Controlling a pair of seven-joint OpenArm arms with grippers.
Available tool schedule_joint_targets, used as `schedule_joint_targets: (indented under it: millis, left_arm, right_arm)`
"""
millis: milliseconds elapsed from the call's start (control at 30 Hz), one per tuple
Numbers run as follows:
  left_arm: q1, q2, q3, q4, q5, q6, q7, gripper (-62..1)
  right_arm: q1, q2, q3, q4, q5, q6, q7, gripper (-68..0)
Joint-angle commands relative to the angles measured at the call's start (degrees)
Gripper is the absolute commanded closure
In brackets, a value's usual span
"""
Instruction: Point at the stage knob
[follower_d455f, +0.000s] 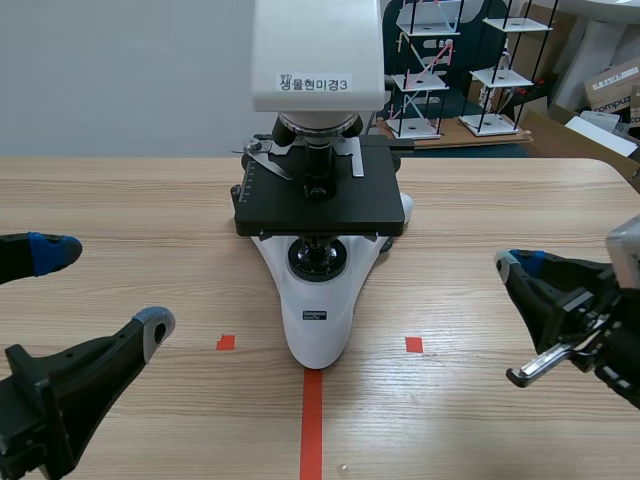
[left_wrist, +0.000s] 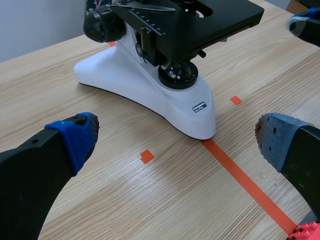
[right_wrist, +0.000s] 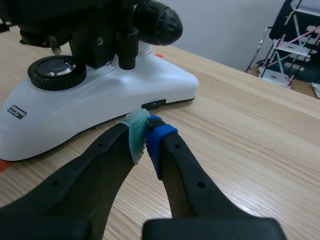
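White-bodied black-staged microscope (follower_d455f: 318, 250) stands mid-table. Its slim black stage knob (right_wrist: 128, 47) hangs beneath the stage, ahead of the right gripper (right_wrist: 145, 135), whose pads are clenched together on nothing. The left gripper (follower_d455f: 105, 286) gapes, released.

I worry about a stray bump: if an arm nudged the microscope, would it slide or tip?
Probably hard to tip: the microscope has a broad white base lying flat on the table. Its bulky head sits high, though, so a shove up there might rock it.
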Motion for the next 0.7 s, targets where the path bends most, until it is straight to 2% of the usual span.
schedule_joint_targets:
  millis: [0,233,367,500,667]
  left_arm:
    - [-0.02,0.28,0.07,1.33,-0.37,-0.07,-1.14,-62.3]
    - [-0.02,0.28,0.07,1.33,-0.37,-0.07,-1.11,-62.3]
    - [-0.02,0.28,0.07,1.33,-0.37,-0.07,-1.11,-62.3]
    - [-0.02,0.28,0.07,1.33,-0.37,-0.07,-1.11,-62.3]
    - [-0.02,0.28,0.07,1.33,-0.37,-0.07,-1.09,-62.3]
  right_arm:
    - [2.91,0.39,-0.59,0.07,0.61,0.02,1.46,-1.2]
    - [12.33,-1.44,-5.84,-7.76,0.66,-0.50,2.27,-0.9]
    - [16.13,-2.10,-9.60,-10.47,0.66,-2.27,2.29,-0.9]
    - [19.32,-2.27,-12.57,-11.91,0.72,-2.91,2.29,-0.9]
    - [22.12,-4.35,-15.08,-13.77,0.70,-6.73,1.42,-0.9]
